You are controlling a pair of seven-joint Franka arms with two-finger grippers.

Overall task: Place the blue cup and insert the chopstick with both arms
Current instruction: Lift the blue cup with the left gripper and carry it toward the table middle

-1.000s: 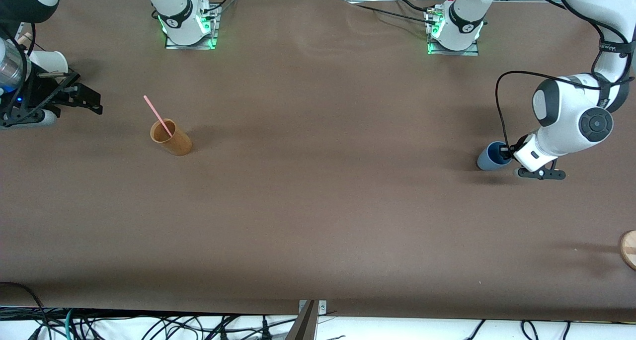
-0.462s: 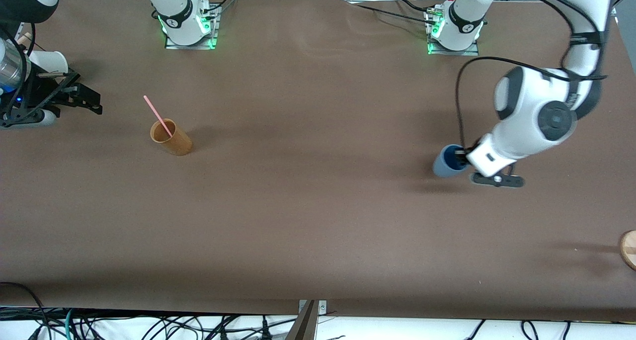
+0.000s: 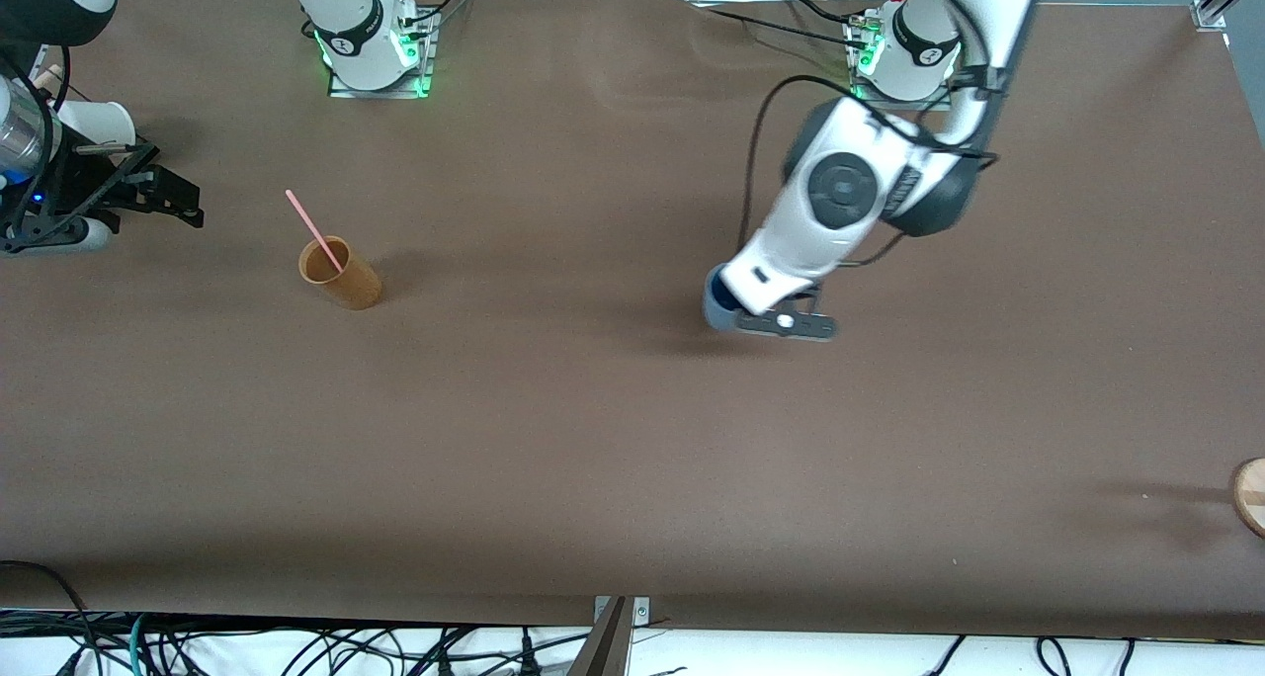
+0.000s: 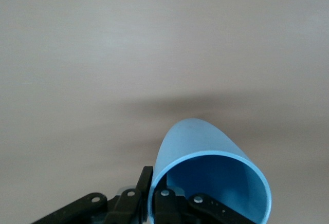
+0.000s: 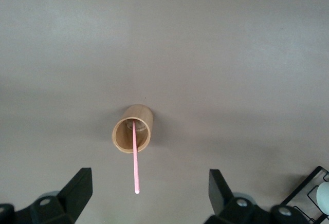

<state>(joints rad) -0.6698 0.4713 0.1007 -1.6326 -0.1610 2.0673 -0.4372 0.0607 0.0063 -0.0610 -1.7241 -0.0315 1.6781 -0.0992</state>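
The left tool [image 3: 781,318] is clamped on the blue cup [image 3: 719,310], carrying it over mid-bench for placing. The right tool [image 5: 149,196] waits with fingers apart above the chopstick [image 3: 314,229] standing in the brown cup [image 3: 341,273]. Next, I judge, the cup needs setting down upright.

A small greyish-blue cup [image 3: 719,305] with a brighter blue inside, held by its rim above the middle of the table. A thin pink chopstick [image 3: 314,230] stands slanted in a tan cup near the right arm's end.
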